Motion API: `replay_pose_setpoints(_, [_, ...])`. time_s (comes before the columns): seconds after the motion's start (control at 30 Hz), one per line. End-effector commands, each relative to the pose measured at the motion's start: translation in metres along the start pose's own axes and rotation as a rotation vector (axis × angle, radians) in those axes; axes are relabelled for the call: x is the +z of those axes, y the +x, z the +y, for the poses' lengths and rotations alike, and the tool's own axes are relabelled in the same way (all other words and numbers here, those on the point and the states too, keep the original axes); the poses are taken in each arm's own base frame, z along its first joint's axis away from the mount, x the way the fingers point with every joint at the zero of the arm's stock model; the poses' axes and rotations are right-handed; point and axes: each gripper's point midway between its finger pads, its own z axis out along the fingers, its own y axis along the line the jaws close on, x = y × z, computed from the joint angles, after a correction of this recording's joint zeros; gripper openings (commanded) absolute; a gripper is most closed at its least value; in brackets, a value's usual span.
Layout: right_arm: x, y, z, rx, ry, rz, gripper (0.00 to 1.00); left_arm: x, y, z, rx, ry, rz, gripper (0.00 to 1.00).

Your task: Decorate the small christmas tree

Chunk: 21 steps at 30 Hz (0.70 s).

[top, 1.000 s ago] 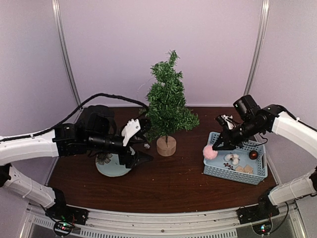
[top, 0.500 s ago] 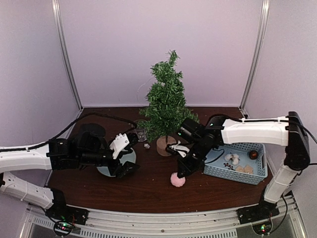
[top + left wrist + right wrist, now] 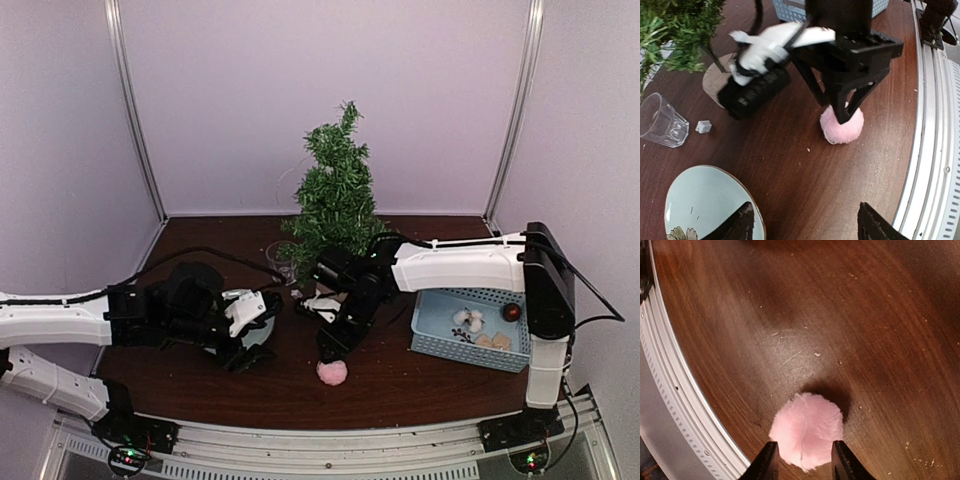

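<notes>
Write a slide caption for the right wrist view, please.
Right gripper releases a pink pom-pom, dark wooden table below.

The left arm lies low and points to 3 o'clock; the left gripper (image 3: 272,326) has its jaws wide apart. The right arm stretches toward 9 o'clock, and the right gripper (image 3: 329,358) points down, releasing a pink pom-pom (image 3: 332,374).
</notes>
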Motion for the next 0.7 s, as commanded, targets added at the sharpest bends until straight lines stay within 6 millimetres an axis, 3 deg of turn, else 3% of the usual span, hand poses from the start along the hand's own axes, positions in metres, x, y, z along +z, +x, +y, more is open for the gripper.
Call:
replay_pose_setpoints(0.0, [-0.039, -0.013, 0.003, -0.037, 0.055, -0.075, 0.49, 0.007, -0.013, -0.019, 0.102, 0.122, 0.011, 0.70])
replay_pose_setpoints(0.17, [-0.080, -0.003, 0.002, 0.008, 0.095, -0.152, 0.62, 0.021, -0.024, -0.036, 0.205, 0.256, 0.048, 0.62])
replay_pose_setpoints(0.43, [-0.119, 0.047, -0.028, 0.196, 0.123, -0.283, 0.63, 0.065, -0.058, -0.052, 0.230, 0.413, 0.065, 0.36])
replay_pose_setpoints(0.67, [-0.154, 0.076, -0.060, 0.404, 0.118, -0.460, 0.63, 0.113, -0.067, -0.061, 0.265, 0.478, 0.101, 0.26])
